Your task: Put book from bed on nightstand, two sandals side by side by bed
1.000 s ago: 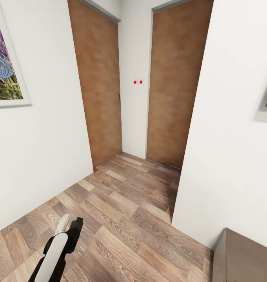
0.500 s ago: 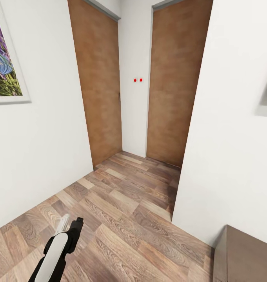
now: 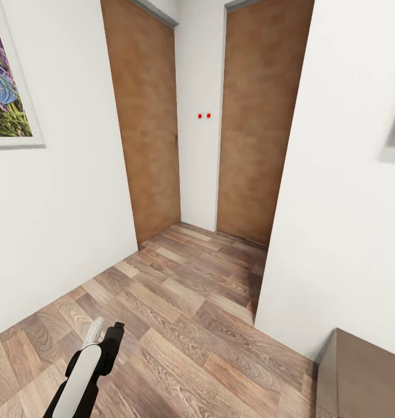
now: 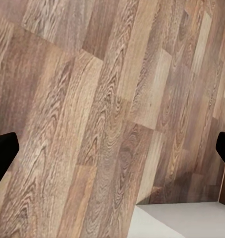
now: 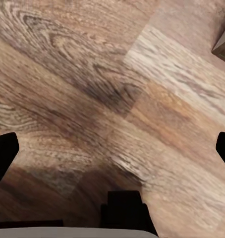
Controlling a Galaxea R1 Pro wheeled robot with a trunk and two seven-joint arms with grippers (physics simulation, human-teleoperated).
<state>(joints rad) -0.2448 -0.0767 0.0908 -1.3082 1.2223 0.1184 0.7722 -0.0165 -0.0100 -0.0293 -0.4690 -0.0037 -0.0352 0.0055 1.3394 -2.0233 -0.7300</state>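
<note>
Both grippers — left gripper (image 4: 112, 148), right gripper (image 5: 112, 148) — hang spread and empty above the wood-plank floor (image 3: 185, 325); two brown doors (image 3: 145, 128) stand well ahead.

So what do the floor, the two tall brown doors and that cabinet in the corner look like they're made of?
Floor: wood or wood-look planks, grey-brown, with visible grain and staggered joints, matte. Left door and right door: flat brown panels with a mottled surface and no grain lines, perhaps veneer or laminate; hard to say. Cabinet: smooth dark brown top, probably finished wood, only a corner visible.
</note>
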